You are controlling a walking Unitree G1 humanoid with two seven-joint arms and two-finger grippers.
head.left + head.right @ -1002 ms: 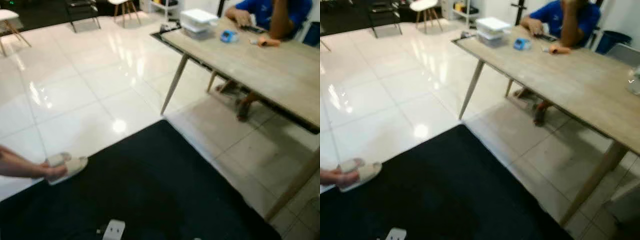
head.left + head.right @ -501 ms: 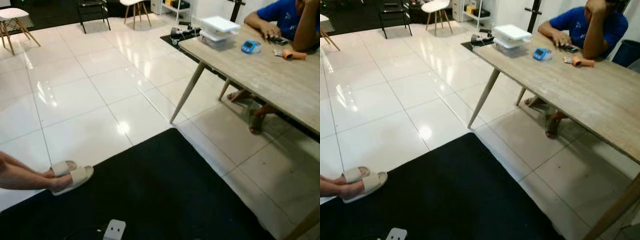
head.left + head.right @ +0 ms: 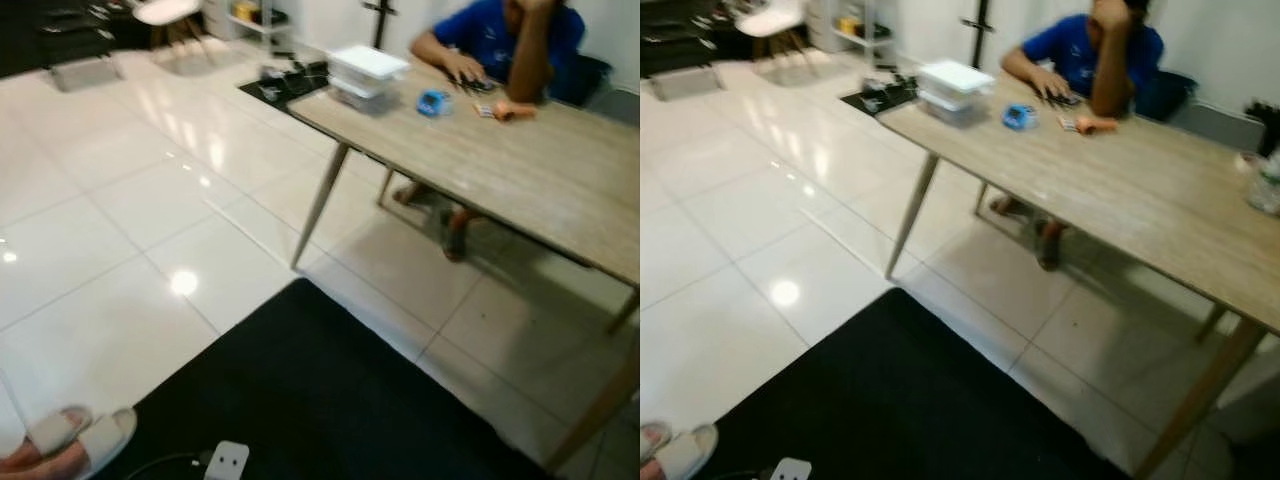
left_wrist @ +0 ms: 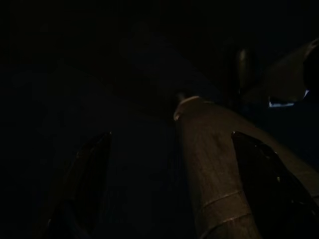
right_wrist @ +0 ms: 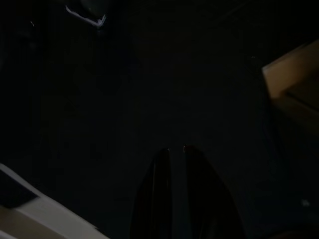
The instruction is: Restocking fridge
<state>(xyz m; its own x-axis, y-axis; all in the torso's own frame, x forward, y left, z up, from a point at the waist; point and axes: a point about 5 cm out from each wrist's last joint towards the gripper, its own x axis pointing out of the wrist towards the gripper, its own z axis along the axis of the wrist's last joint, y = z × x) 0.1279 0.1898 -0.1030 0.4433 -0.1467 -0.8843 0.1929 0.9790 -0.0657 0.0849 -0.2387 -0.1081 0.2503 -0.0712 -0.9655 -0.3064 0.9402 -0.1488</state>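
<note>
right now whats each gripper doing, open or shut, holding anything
Left gripper: open, fingers spread wide, a grey cylindrical thing between them; too dark to tell if gripped.
Right gripper: shut, fingertips nearly together, holding nothing visible.

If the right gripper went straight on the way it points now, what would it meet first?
Hard to say: the right wrist view is very dark. The right gripper hangs idle with its fingers close together, pointing into shadow, most likely the black mat on the floor. Nothing nearer can be made out.
</note>
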